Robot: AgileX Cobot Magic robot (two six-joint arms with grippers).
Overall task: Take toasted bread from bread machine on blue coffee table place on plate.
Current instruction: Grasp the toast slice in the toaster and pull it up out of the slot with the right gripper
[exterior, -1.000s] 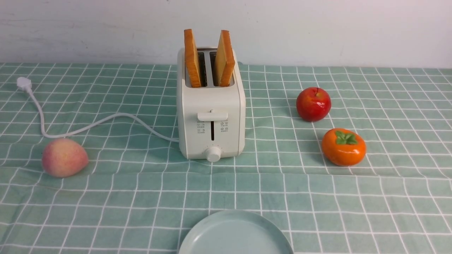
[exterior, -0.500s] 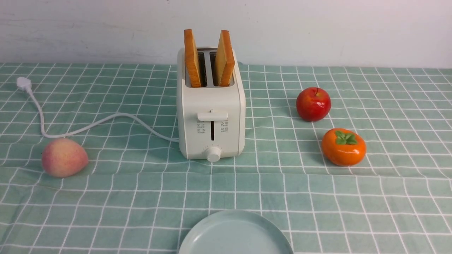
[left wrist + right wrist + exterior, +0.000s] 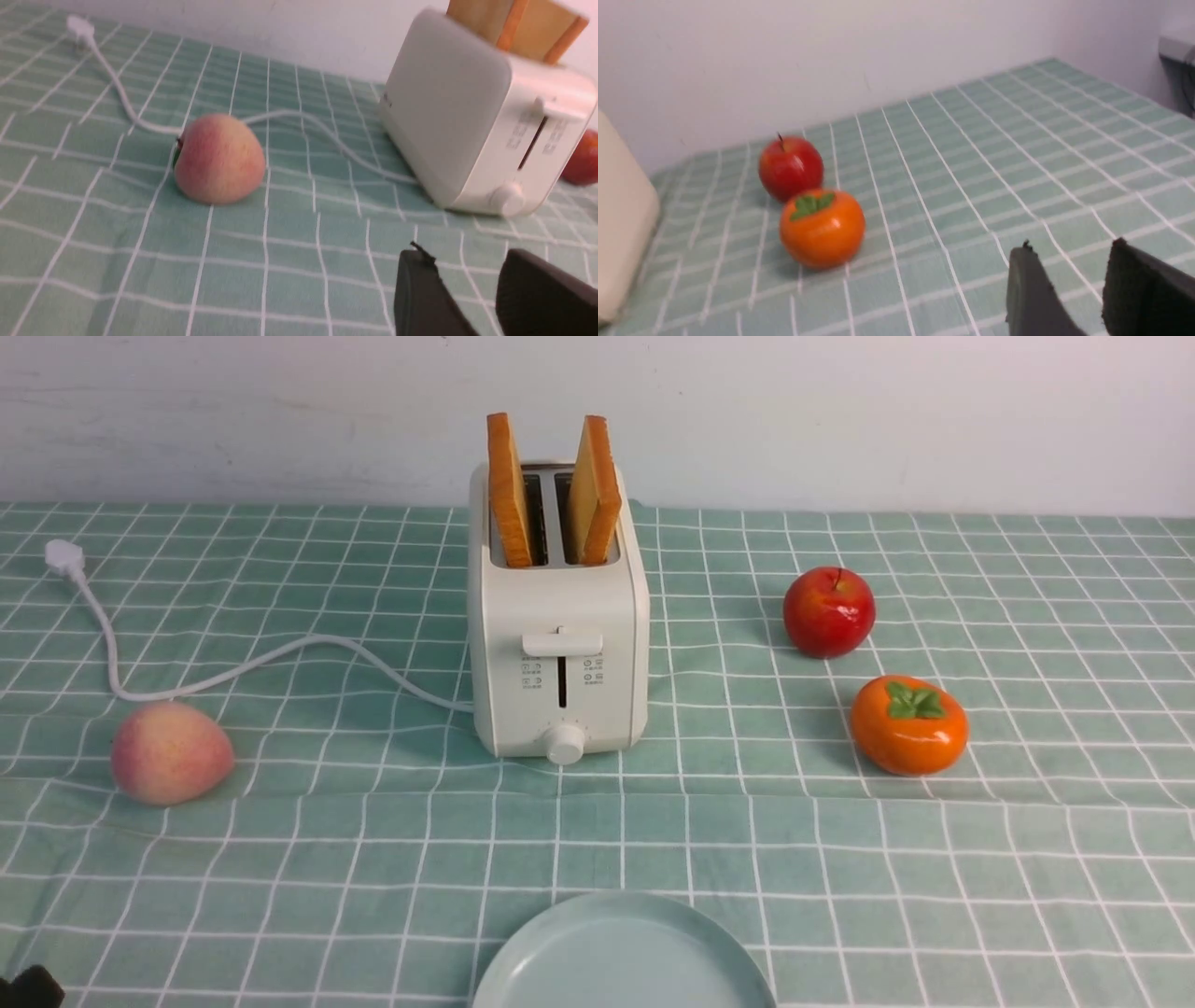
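Note:
Two slices of toasted bread (image 3: pixel 509 490) (image 3: pixel 595 490) stand upright in the slots of the cream-white bread machine (image 3: pixel 558 644) at the middle of the blue coffee table (image 3: pixel 373 859). The pale plate (image 3: pixel 624 957) lies empty at the near edge, in front of the bread machine. My left gripper (image 3: pixel 467 261) hovers open over the cloth, near and left of the bread machine (image 3: pixel 472 126), holding nothing. A dark bit of the left arm (image 3: pixel 28 987) shows in the front view's near-left corner. My right gripper (image 3: pixel 1069 254) is open and empty over bare cloth on the right side.
A peach (image 3: pixel 170 751) lies left of the bread machine, beside its white cord (image 3: pixel 233 667), which runs to a plug (image 3: pixel 63 557) at far left. A red apple (image 3: pixel 828 611) and an orange persimmon (image 3: pixel 907 724) sit on the right. A white wall stands behind.
A dark part of the left arm has come into the near-left corner of the front view. Toast, bread machine, plate and fruit have not moved.

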